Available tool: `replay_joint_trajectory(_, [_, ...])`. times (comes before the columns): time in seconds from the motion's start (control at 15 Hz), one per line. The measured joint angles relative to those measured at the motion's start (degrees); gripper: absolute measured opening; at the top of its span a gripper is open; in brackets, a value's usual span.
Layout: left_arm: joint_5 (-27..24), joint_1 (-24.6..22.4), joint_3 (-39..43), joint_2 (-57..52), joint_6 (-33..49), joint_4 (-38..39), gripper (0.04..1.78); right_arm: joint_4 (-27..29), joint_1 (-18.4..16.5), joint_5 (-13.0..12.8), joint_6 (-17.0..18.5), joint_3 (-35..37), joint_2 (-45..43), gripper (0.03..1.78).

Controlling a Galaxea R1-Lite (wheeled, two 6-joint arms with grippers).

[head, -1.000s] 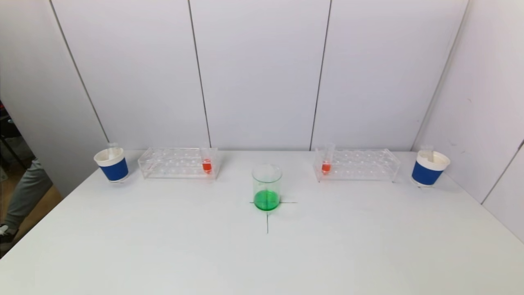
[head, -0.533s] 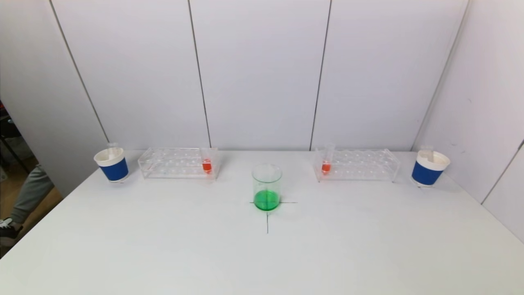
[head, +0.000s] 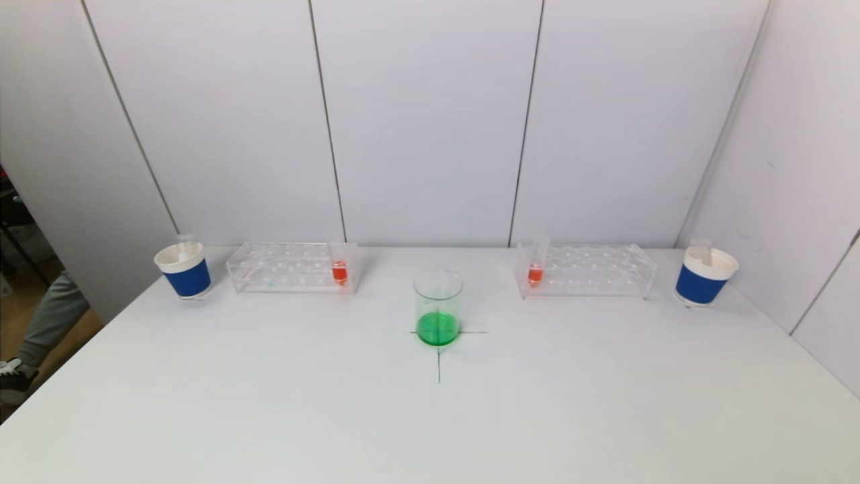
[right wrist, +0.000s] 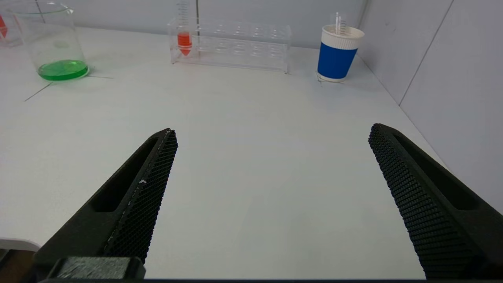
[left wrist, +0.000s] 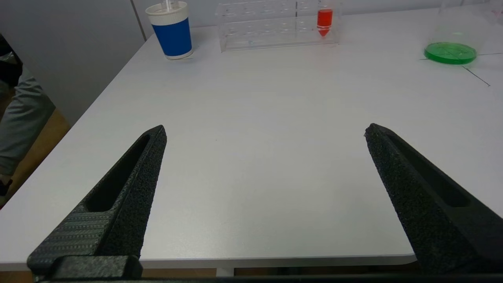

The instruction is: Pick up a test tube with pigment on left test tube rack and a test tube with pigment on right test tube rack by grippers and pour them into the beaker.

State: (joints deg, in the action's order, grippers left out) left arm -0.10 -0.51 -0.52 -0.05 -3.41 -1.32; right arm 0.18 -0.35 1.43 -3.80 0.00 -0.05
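A white table (head: 269, 403) carries 2 clear racks near its far edge; the left rack (head: 282, 269) holds 1 tube of red liquid (head: 340, 267) upright at its inner end, and the right rack (head: 591, 270) holds 1 red tube (head: 535, 269) upright at its inner end too; between the racks and nearer the robot stands the beaker (head: 437, 308), a shallow layer of green liquid in its bottom, set on a black cross drawn on the table; a blue paper cup (head: 184, 270) sits just outside the left rack and another blue cup (head: 704, 277) just outside the right rack, each with a clear tube poking out of it. The left gripper (left wrist: 265, 131) hangs at the near edge of the table, its 2 fingers spread wide and holding nothing, well apart from the left rack; the right gripper (right wrist: 273, 131) hangs at the near edge on its own side, fingers likewise spread wide and empty, well apart from the right rack; neither arm shows in the head view.
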Motion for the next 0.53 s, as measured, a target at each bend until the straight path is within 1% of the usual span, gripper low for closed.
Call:
replay_joint_trajectory(0.13, [0.02,0.0,0.0,0.0,0.02,0.0,1.76,0.02,0.0,-0.33,0.23,0.0,0.0,1.77])
replay_joint_trajectory(0.27, [0.0,0.0,0.0,0.0,0.02,0.0,1.76,0.09,0.02,-0.46,1.24,-0.05,0.0,1.77])
replay_joint_trajectory(0.53, [0.0,0.0,0.0,0.02,-0.02,0.0,1.76,-0.02,0.0,-0.49,1.46,-0.05,0.0,1.77])
